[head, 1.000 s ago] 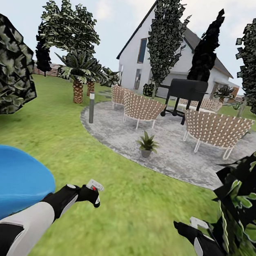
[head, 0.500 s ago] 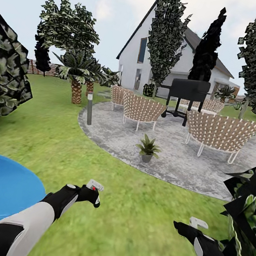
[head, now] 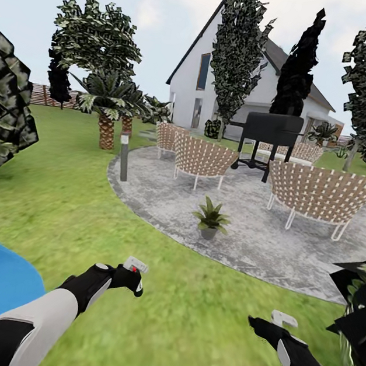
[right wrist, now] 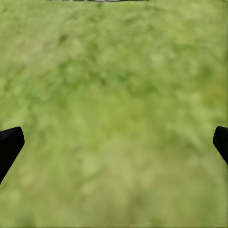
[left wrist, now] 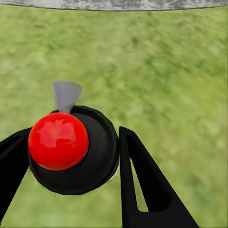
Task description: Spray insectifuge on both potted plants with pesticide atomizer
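Head view has me out on the lawn, with the pickup part of the job done as far as I can judge: my left claw is pinching the pesticide atomizer, only its red top showing at my dark fingers. In the left wrist view the atomizer's dark nozzle head with the red dot sits snug between my two fingers, pointing out over grass. The spraying is all ahead of me. One potted plant stands on the near side of the grey patio, well apart from me and in front of the wicker chairs. Broad leaves at the right edge may be another plant, but I cannot tell. Both forearms reach forward and low over the grass, elbows bent, about level with each other. My right claw holds nothing; in the right wrist view its fingertips stand spread wide.
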